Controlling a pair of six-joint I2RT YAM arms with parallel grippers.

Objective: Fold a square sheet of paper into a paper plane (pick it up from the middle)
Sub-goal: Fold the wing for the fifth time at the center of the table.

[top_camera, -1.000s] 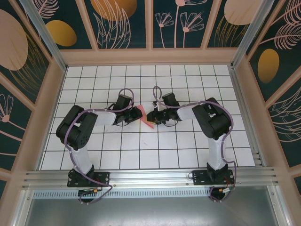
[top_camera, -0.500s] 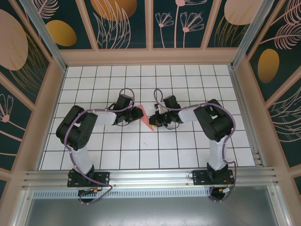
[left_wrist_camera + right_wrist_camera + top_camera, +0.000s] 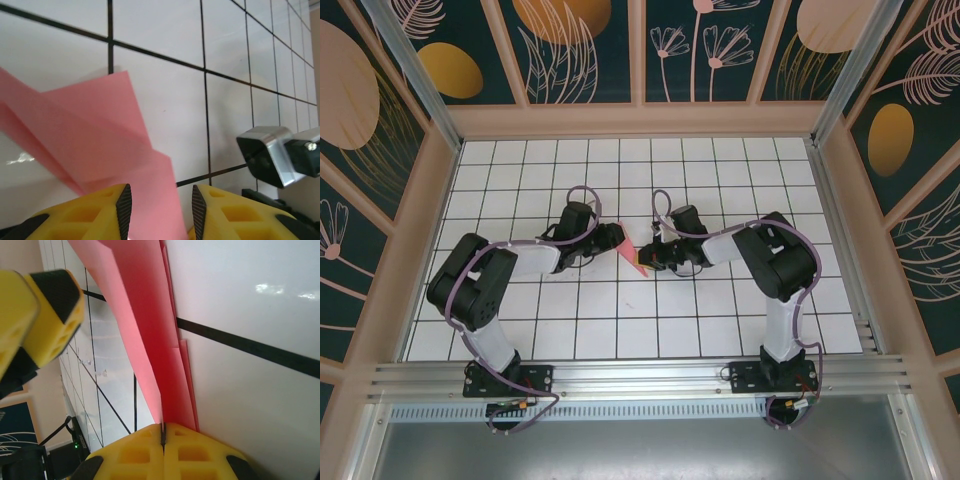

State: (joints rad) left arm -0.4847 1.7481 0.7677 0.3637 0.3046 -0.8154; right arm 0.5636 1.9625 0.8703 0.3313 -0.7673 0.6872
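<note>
The folded pink paper [image 3: 632,256] sits at the centre of the gridded counter [image 3: 620,330]. The right fingers [image 3: 145,452], at its 3 o'clock, are clenched on its folded layers. The left fingers [image 3: 107,205], at its 9 o'clock, stand parted with nothing between them.

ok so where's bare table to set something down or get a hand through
Free: the far rows of the table up to the back wall, and the near tiles between the left base and the right base. Crowded: the centre, where the left tool and right tool meet at the pink paper.
</note>
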